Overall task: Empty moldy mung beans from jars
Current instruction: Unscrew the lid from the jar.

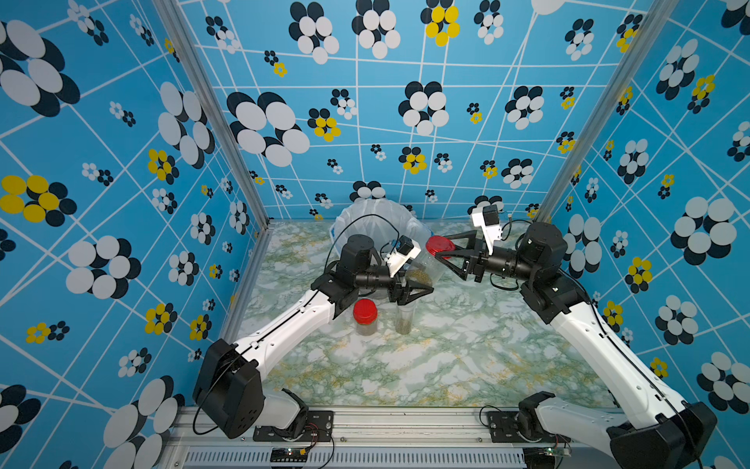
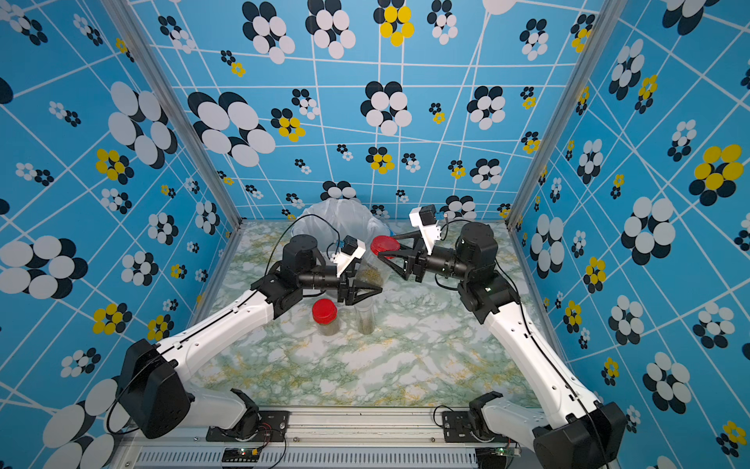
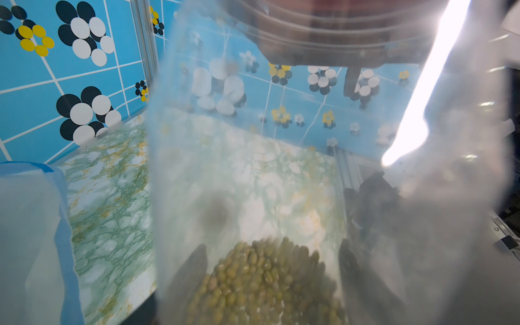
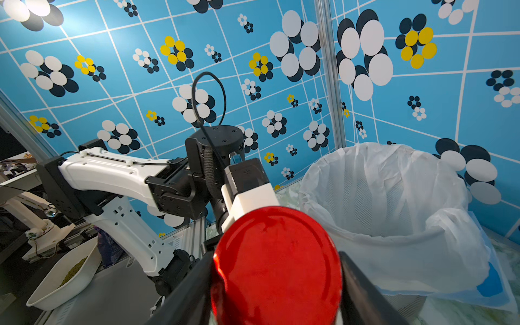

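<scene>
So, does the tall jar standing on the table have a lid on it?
No, the tall jar stands open-topped, while the short jar beside it carries a red lid.

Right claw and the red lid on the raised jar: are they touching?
Not gripping yet. In the right wrist view, the right claw's black fingers are on both sides of the red lid, still partly open.

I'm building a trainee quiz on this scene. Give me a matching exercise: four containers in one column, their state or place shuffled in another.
1. raised jar
2. short table jar
3. tall jar
4. bucket

A. farthest back, lined white
B. standing, lidless
C. tilted, gripped by left gripper
D. standing, closed

Pairs: 1-C, 2-D, 3-B, 4-A.
</scene>
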